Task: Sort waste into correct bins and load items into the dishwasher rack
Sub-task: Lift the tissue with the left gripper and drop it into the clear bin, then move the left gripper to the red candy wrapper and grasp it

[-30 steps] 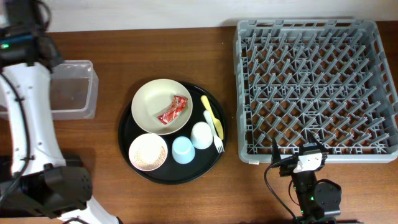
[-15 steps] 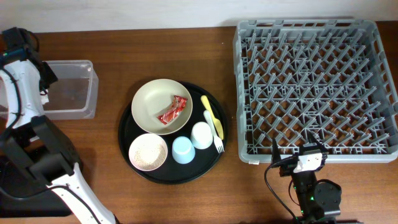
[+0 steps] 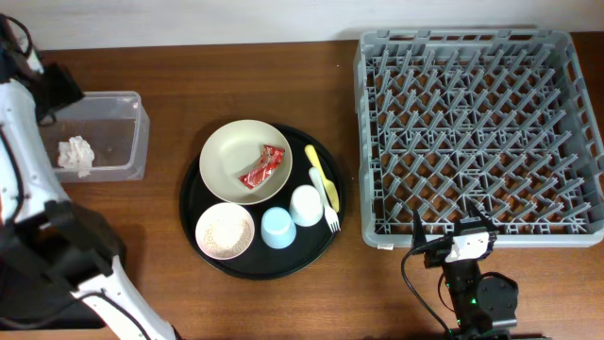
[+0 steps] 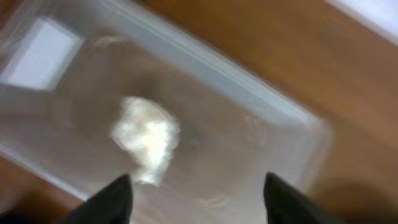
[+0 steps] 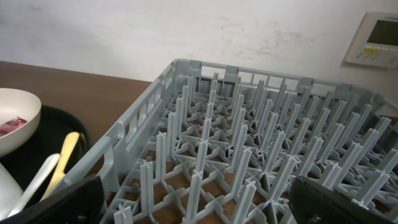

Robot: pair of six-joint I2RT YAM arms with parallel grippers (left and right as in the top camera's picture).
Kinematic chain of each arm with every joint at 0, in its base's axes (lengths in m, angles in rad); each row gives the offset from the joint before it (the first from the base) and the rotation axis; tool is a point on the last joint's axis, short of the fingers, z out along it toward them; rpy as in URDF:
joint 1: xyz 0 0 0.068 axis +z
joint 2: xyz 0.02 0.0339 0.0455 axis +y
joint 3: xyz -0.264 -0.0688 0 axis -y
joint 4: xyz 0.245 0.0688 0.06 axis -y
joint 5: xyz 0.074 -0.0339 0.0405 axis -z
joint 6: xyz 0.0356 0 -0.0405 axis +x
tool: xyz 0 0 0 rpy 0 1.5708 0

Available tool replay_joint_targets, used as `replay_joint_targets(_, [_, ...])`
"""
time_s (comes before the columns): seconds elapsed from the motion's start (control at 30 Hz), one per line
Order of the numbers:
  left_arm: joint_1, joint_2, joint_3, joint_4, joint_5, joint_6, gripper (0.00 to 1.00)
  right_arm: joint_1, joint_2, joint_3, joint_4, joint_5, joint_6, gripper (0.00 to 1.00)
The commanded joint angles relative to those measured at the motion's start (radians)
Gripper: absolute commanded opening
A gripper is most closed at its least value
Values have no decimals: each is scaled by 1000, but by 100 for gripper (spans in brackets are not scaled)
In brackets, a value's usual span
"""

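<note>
Brown wooden table (image 3: 170,57) fills the overhead view. At upper left, the crumpled white tissue (image 3: 75,154) now lies inside the clear rectangular plastic tub (image 3: 140,132), bare a moment ago. Over it the left gripper (image 4: 199,193) stands parted, holding nothing, so that waste looks sorted. At lower right the right gripper (image 5: 199,208) waits wide apart and empty by the square grey pegged plastic rack (image 3: 477,132). The crinkled red snack wrapper (image 3: 264,166), in the large cream bowl (image 3: 226,151), is likely next.

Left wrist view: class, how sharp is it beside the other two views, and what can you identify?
Left wrist view: blurred throughout, yet the white tissue inside the clear tub is recognisable. Overhead view: crisp and evenly lit, pegs of the rack distinct. Right wrist view: sharp on the pegs, no glare.
</note>
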Motion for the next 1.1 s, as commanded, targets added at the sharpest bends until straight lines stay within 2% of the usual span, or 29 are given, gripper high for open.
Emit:
replay_joint_targets(0.0, [-100,-158,36,-109,276,20,66,-6,-5,-5,-4,-10,7,98])
replay_joint_targets(0.13, [-288,-175,24,-285,259,91,66,-6,-5,-5,-4,-10,7,98])
replay_joint_targets(0.17, [-351,-175,4,-303,223,102,66,-6,-5,-5,-4,-10,7,98])
replay_joint_targets(0.2, [-447,-175,-34,-309,115,104,67,-6,-5,-5,-4,-10,7,98])
replay_joint_targets(0.27, [-566,-174,-130,-303,-16,104,67,-6,-5,-5,-4,-9,7,98])
replay_joint_targets(0.33, [-652,-174,-275,-255,-32,104,68,-6,-5,-5,-4,-10,7,98])
replay_joint_targets(0.4, [-710,-174,-446,-112,-31,104,69,-6,-5,-5,-4,-9,7,98])
replay_joint_targets(0.57, [-743,-174,-758,207,-32,129,70,-6,-5,-5,-5,-9,7,98])
replay_joint_targets(0.7, [-743,-174,-875,357,-32,169,70,-6,-5,-5,-4,-10,7,98])
replay_joint_targets(0.83, [-743,-172,-919,421,-32,183,69,-6,-5,-5,-4,-10,7,98])
replay_joint_targets(0.9, [-744,-171,-919,426,-32,183,64,-6,-5,-5,-4,-10,7,98])
replay_joint_targets(1.03, [-744,-171,-919,422,-32,183,46,-6,-5,-5,-4,-10,7,98])
replay_joint_targets(1.07, [-745,-171,-919,422,-32,183,46,-6,-5,-5,-4,-10,7,98])
